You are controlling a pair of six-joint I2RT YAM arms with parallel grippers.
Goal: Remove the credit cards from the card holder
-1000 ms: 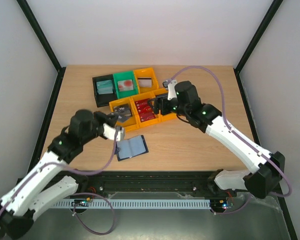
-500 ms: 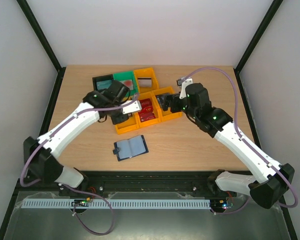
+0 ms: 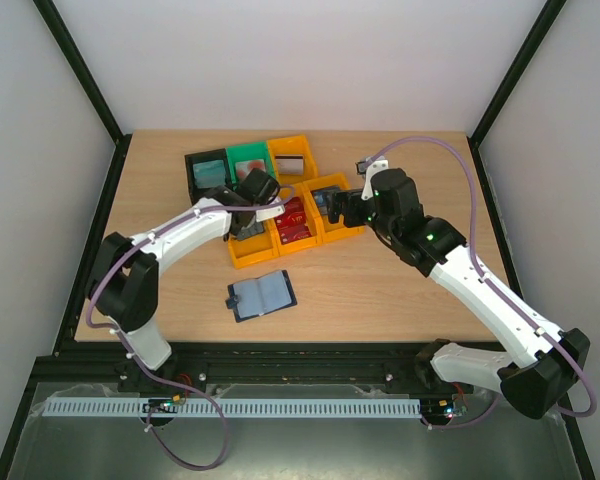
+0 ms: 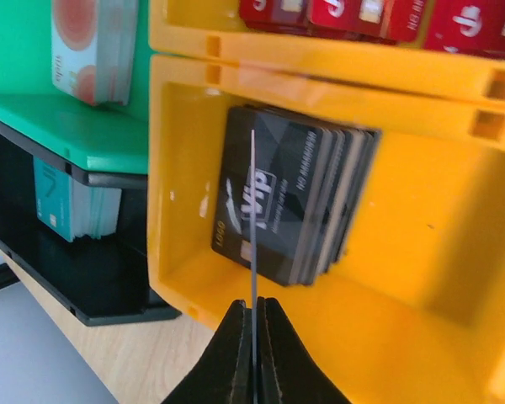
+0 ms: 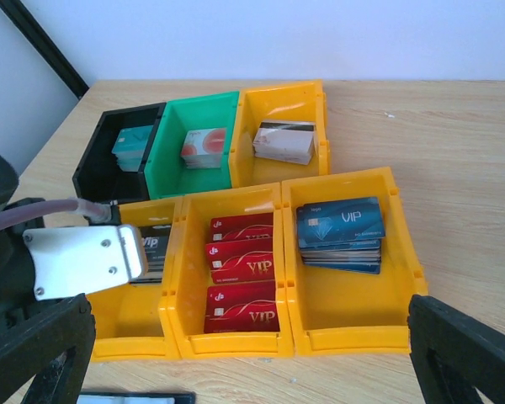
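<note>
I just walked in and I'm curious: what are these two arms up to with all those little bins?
The left gripper is pinching one thin card edge-on over the yellow bin of dark cards. The right gripper hangs open over the blue cards, holding nothing. The card holder lies open on the table near the arms' bases.

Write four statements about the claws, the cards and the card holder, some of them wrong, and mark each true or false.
1. The left claw is shut on a thin card, held edge-on over the yellow bin of dark cards. True.
2. The right claw grips a blue card. False: it is open and empty.
3. The card holder lies closed in the green bin. False: it lies open on the table.
4. The red cards sit between the dark cards and the blue cards. True.
</note>
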